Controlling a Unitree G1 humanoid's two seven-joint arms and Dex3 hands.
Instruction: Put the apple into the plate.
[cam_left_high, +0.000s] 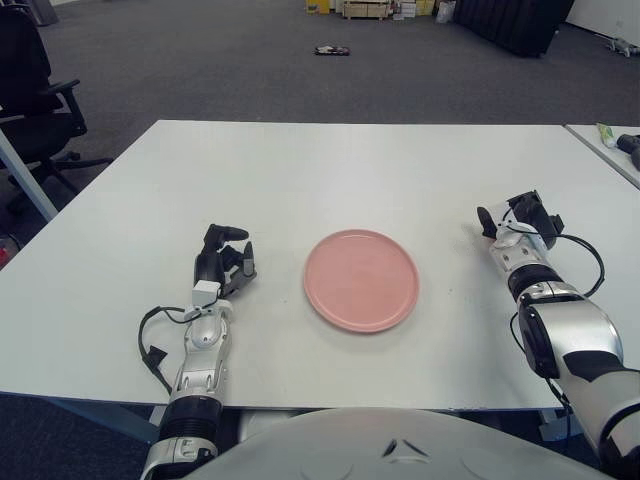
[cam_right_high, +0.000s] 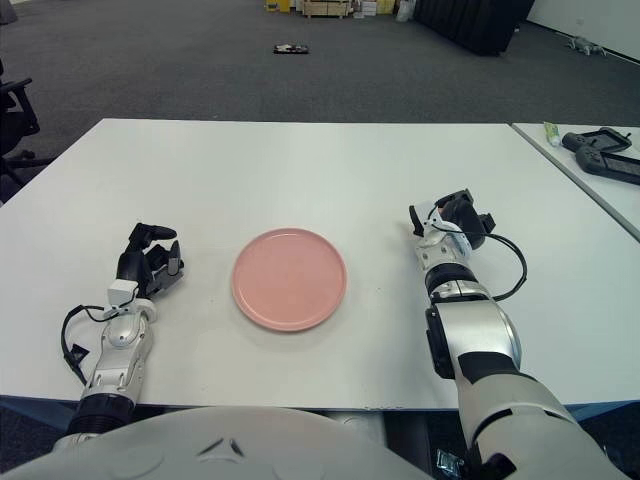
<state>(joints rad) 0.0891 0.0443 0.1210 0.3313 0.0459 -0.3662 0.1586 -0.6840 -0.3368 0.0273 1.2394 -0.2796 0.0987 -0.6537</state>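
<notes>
A pink plate (cam_left_high: 361, 279) lies bare in the middle of the white table (cam_left_high: 330, 170). The apple hardly shows in either view. My left hand (cam_left_high: 226, 262) lies left of the plate, a hand's width from its rim, fingers loosely bent and holding nothing. My right hand (cam_left_high: 516, 221) shows right of the plate, farther from its rim, thumb sticking out to the left, and it holds the apple.
A second table at the far right carries a green tube (cam_left_high: 606, 130) and dark devices (cam_right_high: 603, 141). A black office chair (cam_left_high: 30, 90) stands off the table's left corner. A small dark object (cam_left_high: 331, 50) lies on the carpet beyond.
</notes>
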